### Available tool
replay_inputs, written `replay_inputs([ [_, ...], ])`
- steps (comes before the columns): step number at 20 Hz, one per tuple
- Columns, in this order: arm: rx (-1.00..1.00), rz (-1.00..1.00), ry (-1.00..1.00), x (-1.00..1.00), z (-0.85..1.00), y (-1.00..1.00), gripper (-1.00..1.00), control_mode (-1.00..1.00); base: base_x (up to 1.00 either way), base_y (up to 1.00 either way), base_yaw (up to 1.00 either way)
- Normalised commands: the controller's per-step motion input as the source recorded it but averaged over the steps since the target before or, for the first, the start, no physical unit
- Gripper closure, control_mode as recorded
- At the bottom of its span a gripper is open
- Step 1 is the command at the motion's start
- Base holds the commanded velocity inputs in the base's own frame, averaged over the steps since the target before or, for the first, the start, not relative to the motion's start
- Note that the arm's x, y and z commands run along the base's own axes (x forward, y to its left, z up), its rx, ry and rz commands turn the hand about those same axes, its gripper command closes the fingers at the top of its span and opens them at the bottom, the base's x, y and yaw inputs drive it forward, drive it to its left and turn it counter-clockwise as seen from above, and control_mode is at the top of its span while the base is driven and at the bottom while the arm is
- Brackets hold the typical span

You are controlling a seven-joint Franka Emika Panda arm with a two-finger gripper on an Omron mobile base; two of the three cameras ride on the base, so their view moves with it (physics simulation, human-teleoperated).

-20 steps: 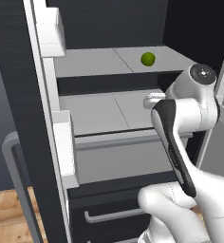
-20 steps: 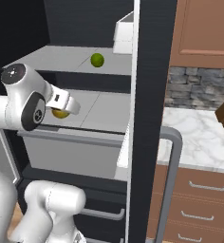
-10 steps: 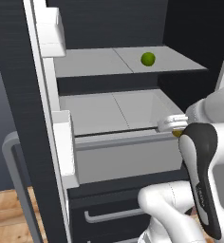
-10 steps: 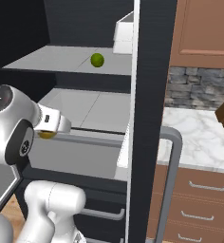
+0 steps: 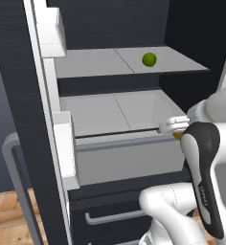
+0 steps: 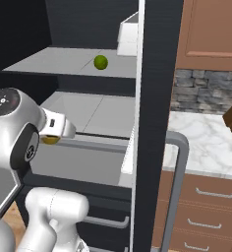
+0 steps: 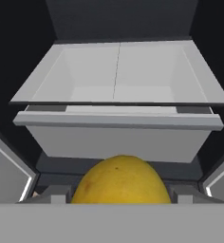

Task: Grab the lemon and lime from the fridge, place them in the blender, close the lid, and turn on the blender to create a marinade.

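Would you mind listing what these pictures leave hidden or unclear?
- Fingertips: in the hand view they show on either side of the lemon, but their contact with it is unseen.
- Lemon in the right base view: just a sliver shows under the gripper.
- Lemon in the left base view: mostly behind the arm.
- Fridge lower front: cut off by the bottom edge and covered by the robot.
- Lime: too small for surface detail.

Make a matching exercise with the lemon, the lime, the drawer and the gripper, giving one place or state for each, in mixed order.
Things:
1. lemon
2. lime
3. drawer
4. gripper

Places or states:
A. pulled out below the shelf
B. resting on the fridge shelf
C. closed around a fruit, in front of the drawer
D. held between the fingers

Pairs: 1-D, 2-B, 3-A, 4-C
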Motion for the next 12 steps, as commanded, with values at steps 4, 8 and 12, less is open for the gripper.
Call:
replay_inputs([
  [4, 0.00, 0.00, 0.07, 0.06, 0.00, 0.00, 1.00, -1.00, 0.00, 0.00, 0.00],
  [8, 0.00, 0.00, 0.04, 0.01, 0.00, 0.00, 1.00, -1.00, 0.00, 0.00, 0.00],
  [12, 0.00, 0.00, 0.03, 0.00, 0.00, 0.00, 1.00, 1.00, -0.18, 0.00, 0.00],
])
